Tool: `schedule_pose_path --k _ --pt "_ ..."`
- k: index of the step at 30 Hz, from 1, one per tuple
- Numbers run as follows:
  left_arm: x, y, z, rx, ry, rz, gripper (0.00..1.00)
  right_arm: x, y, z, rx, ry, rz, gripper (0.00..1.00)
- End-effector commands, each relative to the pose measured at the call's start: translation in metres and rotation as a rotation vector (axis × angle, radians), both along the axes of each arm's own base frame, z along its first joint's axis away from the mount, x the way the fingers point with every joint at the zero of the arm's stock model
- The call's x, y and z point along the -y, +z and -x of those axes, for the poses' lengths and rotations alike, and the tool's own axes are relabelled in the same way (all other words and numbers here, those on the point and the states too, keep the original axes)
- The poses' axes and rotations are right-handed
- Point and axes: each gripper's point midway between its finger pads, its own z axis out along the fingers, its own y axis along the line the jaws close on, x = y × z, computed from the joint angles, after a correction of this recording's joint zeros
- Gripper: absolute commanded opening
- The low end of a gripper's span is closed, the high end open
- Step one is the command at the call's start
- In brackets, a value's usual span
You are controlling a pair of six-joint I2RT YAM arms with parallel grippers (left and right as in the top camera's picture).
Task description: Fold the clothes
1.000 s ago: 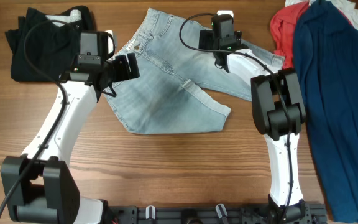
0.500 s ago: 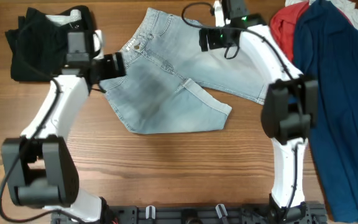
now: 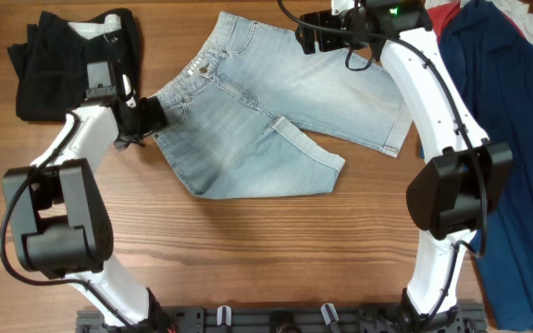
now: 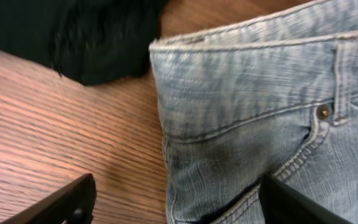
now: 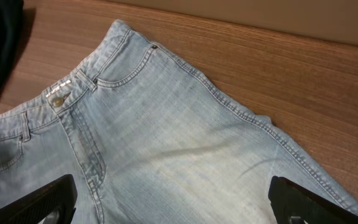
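Note:
Light-blue denim shorts (image 3: 266, 120) lie spread flat, front up, with the waistband toward the upper left and the two legs toward the right and lower right. My left gripper (image 3: 153, 115) is open low at the waistband's left corner (image 4: 160, 50), its fingers straddling the denim edge. My right gripper (image 3: 308, 39) is open and empty, above the shorts' far edge; the right wrist view shows the waistband, button and one leg (image 5: 185, 143). A navy garment (image 3: 502, 139), a red one (image 3: 424, 42) and a white one (image 3: 516, 9) lie at the right.
A folded black garment (image 3: 68, 60) with a white patch lies at the far left corner, close to my left gripper; it also shows in the left wrist view (image 4: 73, 31). Bare wooden table (image 3: 248, 259) fills the front. The garment pile at the right hangs past the table's edge.
My left gripper has moved left along the shorts to the waistband's left corner. My right arm has swung up and away to the far edge, uncovering the right leg of the shorts.

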Motion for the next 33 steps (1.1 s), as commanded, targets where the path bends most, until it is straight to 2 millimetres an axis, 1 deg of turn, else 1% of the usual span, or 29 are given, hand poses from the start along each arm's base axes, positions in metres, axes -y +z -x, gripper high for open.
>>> schedule_pose_path --k 1,6,7,8,10,11,13,14,16,18,20,21,22,23,24,27,28,31,33 --pt "0.004 -0.002 -0.003 -0.008 0.055 0.05 0.78 0.001 -0.009 -0.001 -0.024 -0.017 -0.007 1.0" --pt "0.004 -0.001 -0.01 0.02 0.053 0.05 0.72 0.001 -0.009 -0.001 -0.022 -0.017 -0.008 1.0" --pt "0.003 -0.002 -0.014 0.034 0.053 0.049 0.69 0.001 -0.008 -0.001 -0.022 -0.017 -0.008 1.0" --pt "0.003 -0.002 -0.017 0.045 0.052 0.048 0.64 0.001 -0.008 -0.002 -0.021 -0.017 -0.008 1.0" --pt "0.003 -0.002 -0.019 0.056 0.052 0.047 0.49 0.001 -0.008 -0.002 -0.019 -0.017 -0.009 0.99" --pt "0.003 -0.002 -0.02 0.058 0.052 0.047 0.46 0.001 -0.008 -0.002 -0.019 -0.017 -0.009 1.0" --pt "0.003 -0.004 -0.021 0.058 0.052 0.047 0.45 0.001 -0.008 -0.001 -0.021 -0.016 -0.008 1.0" --pt "0.002 -0.007 -0.021 0.056 0.052 0.047 0.47 0.001 -0.008 -0.001 -0.021 -0.017 -0.008 1.0" --pt "0.002 -0.019 -0.021 0.036 0.052 0.047 0.51 0.001 -0.008 -0.001 -0.021 -0.017 -0.008 1.0" --pt "0.002 -0.025 -0.021 0.031 0.05 0.042 0.5 0.001 -0.009 -0.001 -0.022 -0.017 -0.008 1.0" --pt "0.001 -0.027 -0.023 0.036 0.051 0.04 0.43 0.001 -0.008 -0.001 -0.022 -0.017 -0.008 1.0" --pt "0.001 -0.026 -0.024 0.041 0.051 0.04 0.32 0.001 -0.008 -0.001 -0.022 -0.017 -0.008 1.0" --pt "0.001 -0.026 -0.024 0.041 0.051 0.041 0.24 0.001 -0.008 -0.001 -0.022 -0.016 -0.008 1.0" --pt "0.001 -0.026 -0.023 0.037 0.051 0.041 0.12 0.001 -0.008 -0.001 -0.022 -0.016 -0.008 1.0" --pt "0.001 -0.027 -0.021 0.028 0.051 0.042 0.04 0.001 -0.008 -0.002 -0.021 -0.016 -0.008 1.0" --pt "0.002 -0.03 -0.009 -0.023 0.053 0.045 0.04 0.001 -0.008 -0.002 -0.021 -0.016 -0.008 1.0" --pt "0.003 -0.027 -0.003 -0.044 0.054 0.046 0.04 0.0 -0.008 -0.001 -0.022 -0.013 -0.012 1.0" --pt "0.0 -0.01 0.014 -0.085 0.064 0.029 0.04 0.001 -0.01 0.001 -0.034 -0.013 -0.008 1.0" --pt "-0.007 0.012 0.033 -0.117 0.082 -0.019 0.04 0.002 -0.013 0.005 -0.055 -0.014 -0.002 1.0"
